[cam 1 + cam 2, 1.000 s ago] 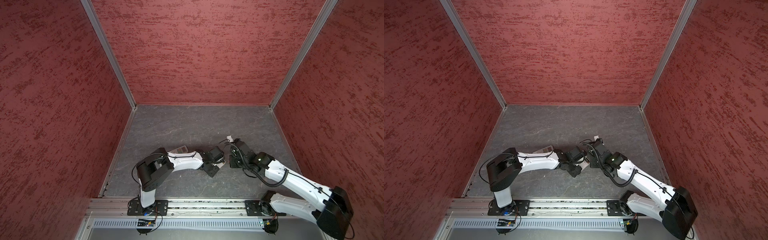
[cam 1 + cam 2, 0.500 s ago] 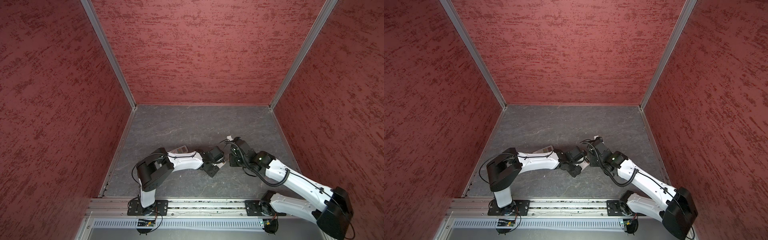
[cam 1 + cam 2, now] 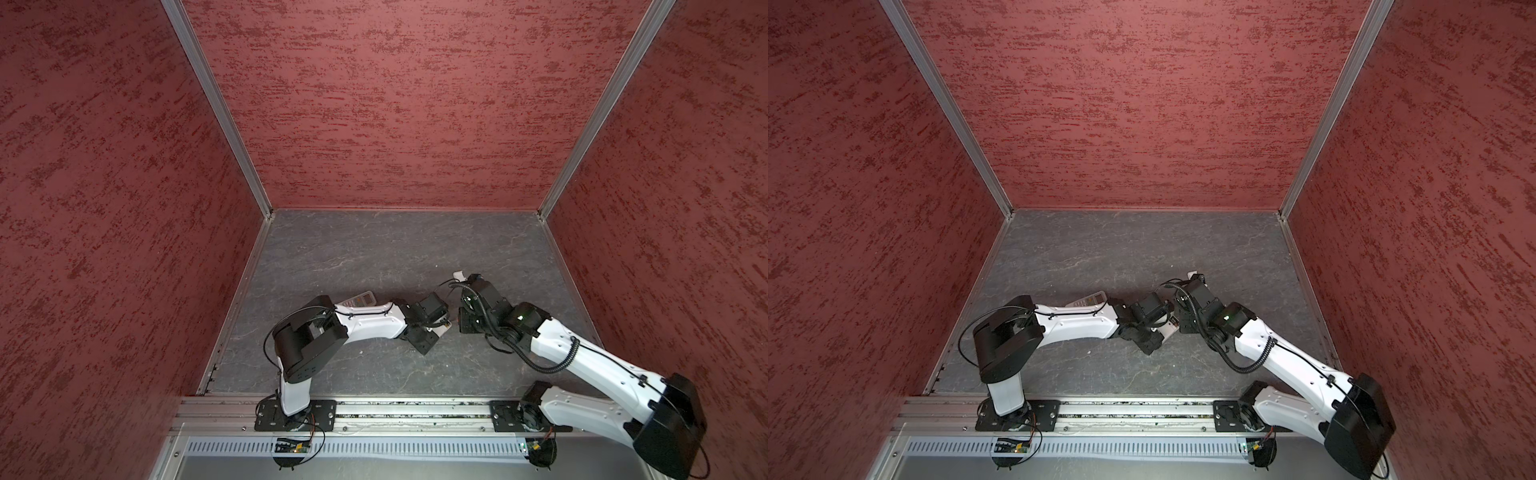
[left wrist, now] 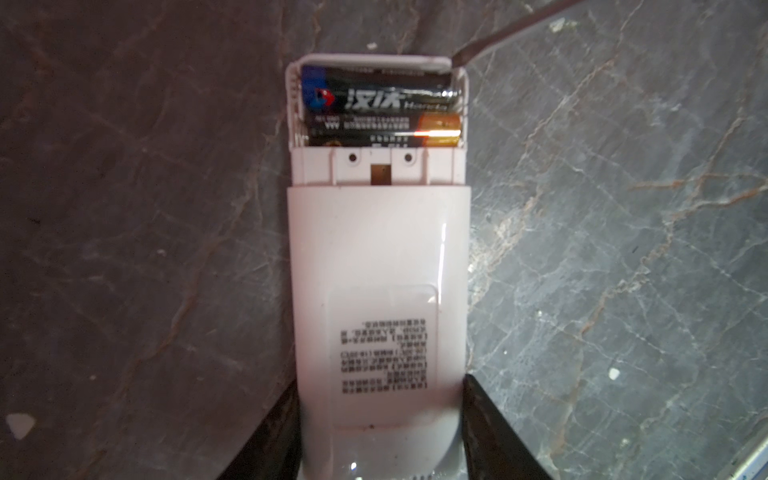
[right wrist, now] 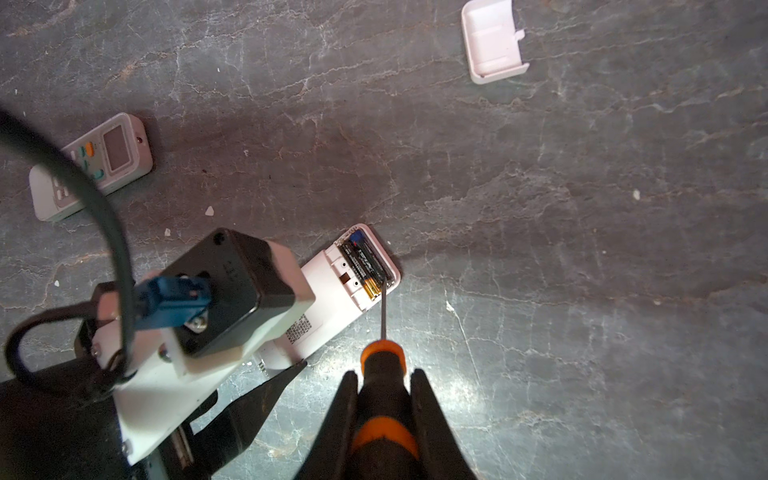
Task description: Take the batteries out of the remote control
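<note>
At the label end of the remote control [image 4: 378, 270], the left gripper [image 4: 380, 395] is clamped low on it; the downward-angled right gripper [image 5: 384, 386] is clamped on a screwdriver [image 5: 380, 353] tipped beside the batteries [image 4: 380, 112]

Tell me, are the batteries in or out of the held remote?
In. Both batteries lie in the remote, compartment open; its cover lies apart.

Lab rig — red-walled booth [image 3: 374, 104], rail-mounted arms [image 3: 365, 328]

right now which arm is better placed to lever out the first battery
Right. The right gripper is shut on the orange-and-black screwdriver, whose tip sits by the outer black battery in the white remote control; the left gripper only clamps that remote.
</note>
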Tool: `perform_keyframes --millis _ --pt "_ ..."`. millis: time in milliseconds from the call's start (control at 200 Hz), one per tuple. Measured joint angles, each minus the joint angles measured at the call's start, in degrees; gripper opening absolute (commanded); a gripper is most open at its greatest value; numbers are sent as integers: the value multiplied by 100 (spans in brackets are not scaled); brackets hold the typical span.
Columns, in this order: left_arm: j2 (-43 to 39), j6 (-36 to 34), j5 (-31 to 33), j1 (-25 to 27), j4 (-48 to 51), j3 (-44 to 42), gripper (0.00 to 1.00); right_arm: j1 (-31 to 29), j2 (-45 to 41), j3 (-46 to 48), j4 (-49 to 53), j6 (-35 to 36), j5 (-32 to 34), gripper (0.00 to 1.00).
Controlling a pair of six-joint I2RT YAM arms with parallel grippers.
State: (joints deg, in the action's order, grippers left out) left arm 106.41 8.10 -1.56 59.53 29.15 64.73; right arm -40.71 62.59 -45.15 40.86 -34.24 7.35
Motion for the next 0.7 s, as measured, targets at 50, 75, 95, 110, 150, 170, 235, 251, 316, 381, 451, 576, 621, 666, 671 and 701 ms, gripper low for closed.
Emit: perform_keyframes --millis 50,75,95,110,150,170,235,251,316,381,451,576,621,666,671,701 --pt "0 0 0 0 2 0 30 0 0 17 -4 0 0 0" --pt "0 0 0 0 2 0 30 0 0 31 -15 0 -2 0" --pt "0 0 0 0 0 0 30 0 0 37 -17 0 -2 0" --pt "0 0 0 0 0 0 30 0 0 44 -24 0 -2 0" --pt "0 0 0 0 0 0 30 0 0 63 -33 0 -2 0" --pt "0 0 0 0 2 0 30 0 0 70 -31 0 -4 0" --pt "0 0 0 0 0 0 30 2 0 90 -35 -2 -4 0" --pt "0 0 0 0 0 0 30 4 0 94 -37 -2 -4 0" --pt "0 0 0 0 0 0 30 4 0 107 -44 -2 -4 0" --pt "0 0 0 0 2 0 30 4 0 109 -52 -2 -9 0" --pt "0 0 0 0 0 0 30 4 0 111 -74 -2 -11 0" --pt "0 0 0 0 2 0 30 7 0 179 -127 -4 -26 0" --pt "0 0 0 0 2 0 30 7 0 195 -157 -4 -37 0" --pt "0 0 0 0 2 0 30 11 2 197 -164 -4 -44 0" --pt "0 0 0 0 2 0 30 11 2 197 -164 -4 -44 0" --pt "0 0 0 0 0 0 30 13 2 197 -164 -4 -46 0"
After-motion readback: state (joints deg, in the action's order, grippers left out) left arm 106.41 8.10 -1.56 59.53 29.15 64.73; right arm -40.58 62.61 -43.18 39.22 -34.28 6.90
